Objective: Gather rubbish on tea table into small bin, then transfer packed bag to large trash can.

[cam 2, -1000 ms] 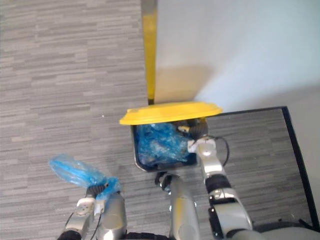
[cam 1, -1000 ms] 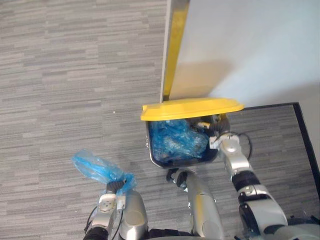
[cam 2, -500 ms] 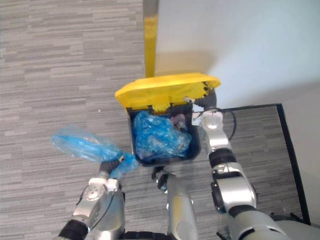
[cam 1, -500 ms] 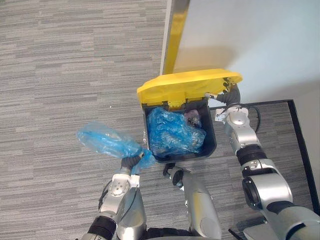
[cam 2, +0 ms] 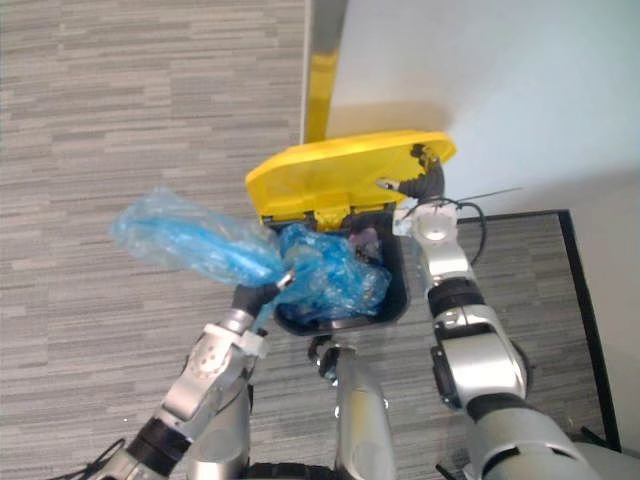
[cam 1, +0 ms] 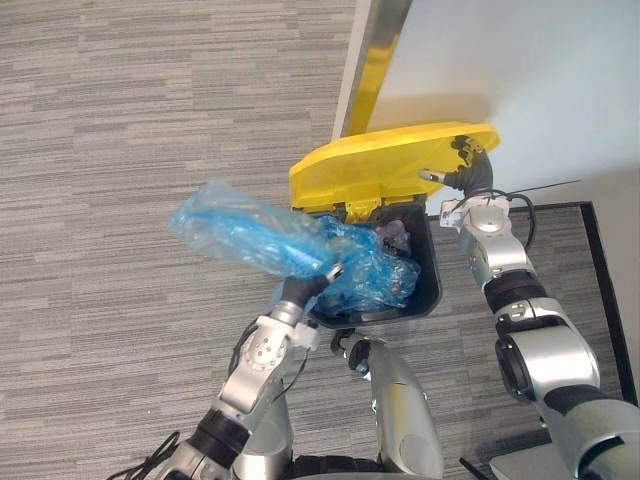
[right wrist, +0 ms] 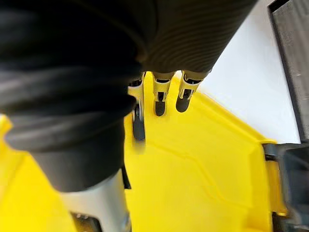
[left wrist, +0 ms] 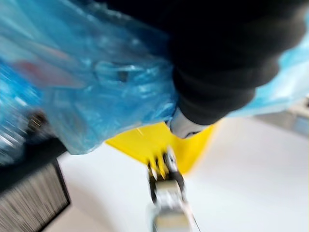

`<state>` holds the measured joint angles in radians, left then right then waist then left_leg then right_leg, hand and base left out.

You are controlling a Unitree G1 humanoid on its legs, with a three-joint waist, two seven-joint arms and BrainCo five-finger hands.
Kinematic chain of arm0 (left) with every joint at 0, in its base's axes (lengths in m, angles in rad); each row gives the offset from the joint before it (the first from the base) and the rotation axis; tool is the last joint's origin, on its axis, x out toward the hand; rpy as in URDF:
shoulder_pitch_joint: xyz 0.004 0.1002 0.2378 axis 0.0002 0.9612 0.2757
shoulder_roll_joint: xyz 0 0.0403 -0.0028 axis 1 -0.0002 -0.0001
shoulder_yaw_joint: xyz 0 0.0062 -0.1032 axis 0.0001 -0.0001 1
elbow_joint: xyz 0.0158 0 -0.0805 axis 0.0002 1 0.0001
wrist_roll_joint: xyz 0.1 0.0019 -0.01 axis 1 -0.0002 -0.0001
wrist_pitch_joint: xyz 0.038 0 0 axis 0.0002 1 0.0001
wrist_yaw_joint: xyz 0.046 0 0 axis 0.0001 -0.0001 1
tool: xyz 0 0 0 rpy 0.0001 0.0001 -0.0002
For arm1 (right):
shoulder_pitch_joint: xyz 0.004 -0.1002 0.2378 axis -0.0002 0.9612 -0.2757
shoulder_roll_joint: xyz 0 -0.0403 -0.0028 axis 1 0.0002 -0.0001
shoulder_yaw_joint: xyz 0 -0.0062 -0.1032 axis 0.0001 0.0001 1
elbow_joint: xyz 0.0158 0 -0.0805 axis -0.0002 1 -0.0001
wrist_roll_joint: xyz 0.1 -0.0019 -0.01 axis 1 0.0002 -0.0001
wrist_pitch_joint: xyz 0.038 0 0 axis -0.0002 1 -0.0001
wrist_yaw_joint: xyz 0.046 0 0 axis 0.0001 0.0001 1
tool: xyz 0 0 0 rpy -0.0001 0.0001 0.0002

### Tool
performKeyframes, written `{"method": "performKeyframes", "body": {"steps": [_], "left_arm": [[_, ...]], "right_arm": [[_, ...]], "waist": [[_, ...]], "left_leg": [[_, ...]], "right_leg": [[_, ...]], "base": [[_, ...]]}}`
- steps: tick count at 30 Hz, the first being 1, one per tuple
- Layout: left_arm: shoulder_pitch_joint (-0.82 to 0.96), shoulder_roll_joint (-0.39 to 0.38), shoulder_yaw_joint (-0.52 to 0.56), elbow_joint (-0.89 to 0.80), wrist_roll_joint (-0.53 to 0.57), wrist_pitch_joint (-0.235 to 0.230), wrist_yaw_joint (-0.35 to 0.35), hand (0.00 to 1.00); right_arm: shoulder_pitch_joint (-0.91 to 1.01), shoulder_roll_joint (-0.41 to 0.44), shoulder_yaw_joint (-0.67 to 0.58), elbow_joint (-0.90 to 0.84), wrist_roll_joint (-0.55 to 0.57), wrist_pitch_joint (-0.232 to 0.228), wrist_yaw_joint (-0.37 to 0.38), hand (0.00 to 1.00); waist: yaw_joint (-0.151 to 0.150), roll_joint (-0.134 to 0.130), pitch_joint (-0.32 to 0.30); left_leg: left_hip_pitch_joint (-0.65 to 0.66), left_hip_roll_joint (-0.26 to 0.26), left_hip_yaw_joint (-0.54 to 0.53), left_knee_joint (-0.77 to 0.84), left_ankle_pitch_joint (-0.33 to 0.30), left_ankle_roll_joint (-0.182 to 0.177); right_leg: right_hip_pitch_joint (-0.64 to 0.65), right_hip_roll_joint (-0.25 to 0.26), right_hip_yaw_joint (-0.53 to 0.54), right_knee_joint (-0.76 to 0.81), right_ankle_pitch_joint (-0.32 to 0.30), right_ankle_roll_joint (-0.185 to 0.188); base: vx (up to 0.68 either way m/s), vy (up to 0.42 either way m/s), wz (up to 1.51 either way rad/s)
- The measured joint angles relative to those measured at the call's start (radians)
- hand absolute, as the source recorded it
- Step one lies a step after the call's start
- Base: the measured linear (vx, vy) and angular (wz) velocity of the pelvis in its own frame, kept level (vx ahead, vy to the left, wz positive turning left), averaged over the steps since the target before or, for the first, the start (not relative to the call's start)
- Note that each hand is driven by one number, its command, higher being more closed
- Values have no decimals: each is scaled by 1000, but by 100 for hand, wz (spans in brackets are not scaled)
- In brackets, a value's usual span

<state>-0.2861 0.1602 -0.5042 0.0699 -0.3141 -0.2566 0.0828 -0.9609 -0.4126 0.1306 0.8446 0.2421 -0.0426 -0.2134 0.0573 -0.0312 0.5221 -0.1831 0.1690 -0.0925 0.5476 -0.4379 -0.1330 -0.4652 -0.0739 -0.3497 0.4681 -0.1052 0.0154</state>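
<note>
The blue bag (cam 1: 245,232), full and crumpled, hangs in the air just left of the trash can (cam 1: 432,285). Most of it is over the floor, and its gathered neck reaches the can's near-left corner. The left hand (cam 1: 298,293) is clamped on that neck from below, fingers curled round the plastic. In the left wrist view the bag (left wrist: 96,82) lies right against the hand's dark cover.

The trash can is dark, with a yellow lid (cam 1: 380,170) tipped up on its far side so that the opening is uncovered. More crumpled blue plastic (cam 1: 375,275) lies inside the can and takes up much of the opening. At the far edge of the opening there is something dark and purplish, too small to make out.

The right hand (cam 1: 468,172) is at the right end of the raised lid. In the right wrist view its fingers (right wrist: 161,99) are stretched out and lie flat against the yellow lid (right wrist: 203,179), not wrapped round anything.

Beyond the can stands a pale wall (cam 1: 520,70) with a yellow strip (cam 1: 375,75) down its left edge. Grey striped carpet (cam 1: 130,130) covers the floor to the left and near side. To the right of the can lies a grey mat (cam 1: 560,250) with a dark border.
</note>
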Motion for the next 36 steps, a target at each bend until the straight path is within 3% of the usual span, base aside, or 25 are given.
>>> {"method": "performKeyframes", "body": {"steps": [4, 8, 10, 14, 19, 21, 24, 25, 36], "left_arm": [[-87, -37, -10, 9, 5, -1, 31, 100], [-193, -43, -23, 125, 25, 1, 55, 100], [-251, -55, -17, 178, 43, 7, 75, 100], [-334, -69, 15, 316, 89, 38, 96, 100], [-396, -68, 53, 472, 146, 69, 112, 100], [-416, -63, 68, 537, 178, 79, 113, 100], [-435, -54, 98, 613, 225, 106, 117, 100], [-444, -51, 107, 650, 242, 117, 122, 0], [-503, -37, 174, 730, 363, 155, 138, 0]], "right_arm": [[-55, -31, 25, -1, 1, 5, -1, 0], [-88, -46, 57, -5, 2, 6, 0, 0], [-131, -62, 76, -18, 4, 6, 0, 0], [-150, -59, 87, -67, 4, 6, 6, 0], [-168, -60, 103, -112, 13, 6, 3, 0], [-169, -61, 110, -154, 26, 6, -2, 0], [-171, -60, 111, -187, 35, 5, -4, 0], [-171, -60, 111, -200, 35, 5, -5, 0], [-213, -18, 118, -211, 35, 3, -41, 0]], "waist": [[-3, 12, 17], [-8, 14, 22], [-13, 15, 23], [-23, 13, 35], [-43, 8, 38], [-47, 5, 39], [-53, -18, 52], [-58, -22, 51], [-82, -46, 51]], "left_leg": [[-28, 18, 2, 33, -15, -9], [-51, 31, 0, 36, -16, -10], [-104, 30, -4, 55, -15, -12], [-160, 49, -12, 119, -15, -10], [-213, 48, 11, 143, -18, -11], [-233, 45, 26, 142, -17, -13], [-238, 40, 37, 139, -15, -16], [-244, 40, 38, 136, -15, -16], [-263, 27, 55, 133, -11, -24]], "right_leg": [[-27, 15, 3, 20, 1, 1], [-55, 28, 2, 25, 1, 2], [-93, 31, -9, 18, -4, 24], [-116, 54, -27, 3, 1, -5], [-155, 49, -24, -13, 24, -22], [-173, 45, -22, -25, 39, -12], [-185, 41, -14, -25, 55, -9], [-191, 41, -14, -27, 56, -9], [-231, 10, -14, 21, 52, -3]], "base": [[2, -34, -10], [-23, -78, -4], [-64, -86, 3], [-65, -60, -5], [-86, 14, -6], [-62, 44, -15], [-41, 42, -9], [0, 0, 0], [10, 25, 1]]}}
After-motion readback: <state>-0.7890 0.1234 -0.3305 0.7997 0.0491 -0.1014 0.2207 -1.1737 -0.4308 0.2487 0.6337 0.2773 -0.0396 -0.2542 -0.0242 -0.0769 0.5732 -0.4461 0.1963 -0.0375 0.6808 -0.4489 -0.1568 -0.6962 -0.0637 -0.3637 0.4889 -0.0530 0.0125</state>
